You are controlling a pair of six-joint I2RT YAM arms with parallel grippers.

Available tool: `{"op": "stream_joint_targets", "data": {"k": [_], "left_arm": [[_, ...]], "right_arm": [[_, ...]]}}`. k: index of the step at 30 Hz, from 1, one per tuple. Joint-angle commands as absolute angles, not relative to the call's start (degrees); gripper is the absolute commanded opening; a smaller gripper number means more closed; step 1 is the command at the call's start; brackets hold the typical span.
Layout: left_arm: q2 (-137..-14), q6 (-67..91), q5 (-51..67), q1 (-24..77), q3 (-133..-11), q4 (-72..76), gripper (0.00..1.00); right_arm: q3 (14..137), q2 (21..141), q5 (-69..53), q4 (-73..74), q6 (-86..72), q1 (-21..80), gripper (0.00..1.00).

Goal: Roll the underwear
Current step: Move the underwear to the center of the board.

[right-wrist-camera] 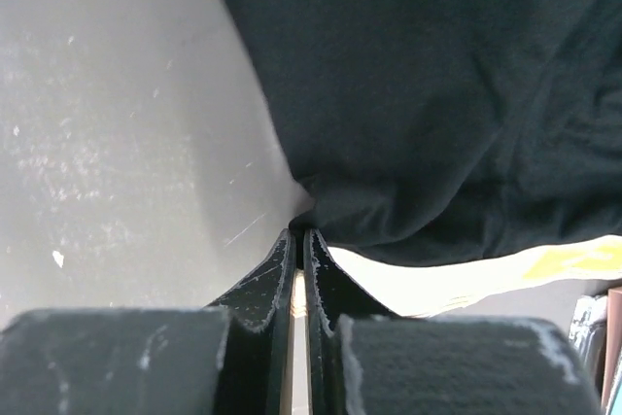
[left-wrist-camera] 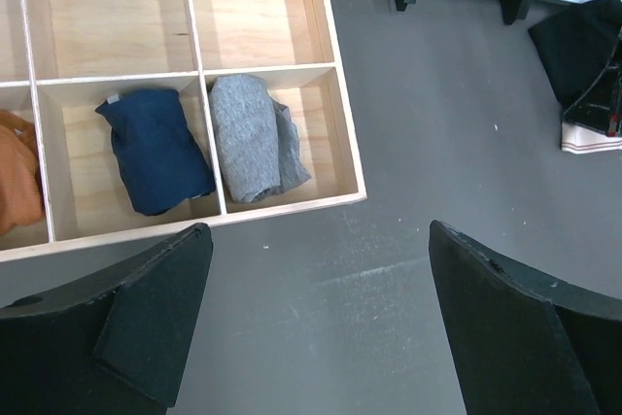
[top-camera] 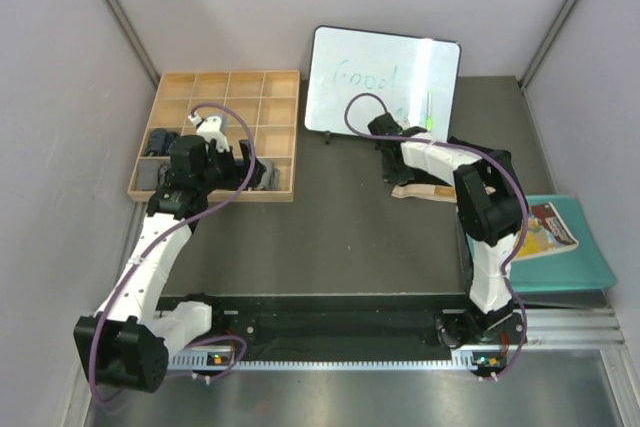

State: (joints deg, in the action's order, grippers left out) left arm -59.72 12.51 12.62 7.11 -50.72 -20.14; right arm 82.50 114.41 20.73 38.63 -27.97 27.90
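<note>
Black briefs (right-wrist-camera: 437,94) lying on table (top-camera: 330,237), right gripper (right-wrist-camera: 299,235) pinching their edge, jaws fully shut; left gripper (left-wrist-camera: 319,240) hanging wide open, empty, by tray (left-wrist-camera: 292,209); rolling seemingly starting, next calling for folding pinched edge over evenly

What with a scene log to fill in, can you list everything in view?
table: one, dark grey, under everything
tray: one, light wood, divided into compartments, far left
navy briefs: one, rolled, in a near compartment of the tray
grey briefs: one, rolled, in the tray's corner compartment beside the navy
orange cloth: one, next compartment, mostly cut off
black briefs: one, beige waistband, on the table before the whiteboard
whiteboard: one, white, far centre
booklet: one, colourful, on the teal folder
teal folder: one, right edge
left end effector: open, above the table by the tray
right end effector: shut, pinching the black briefs' edge
</note>
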Motion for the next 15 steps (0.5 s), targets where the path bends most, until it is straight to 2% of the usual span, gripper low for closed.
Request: {"op": "stream_joint_targets", "data": {"k": [1,7,15], "left_arm": [[-58.0,13.6,11.6,7.4,-51.1,-18.2,0.96],[-58.0,14.1,10.6,8.0,-50.7,-18.5,0.96],[-59.0,19.2,13.6,10.0,-50.5,-21.1,0.92]], "right_arm": [[81.2,113.1,16.9,37.8,-25.5,29.1,0.00],[74.3,106.6,9.6,34.9,-24.4,36.0,0.00],[67.2,99.1,3.8,33.0,-29.5,51.7,0.00]]}}
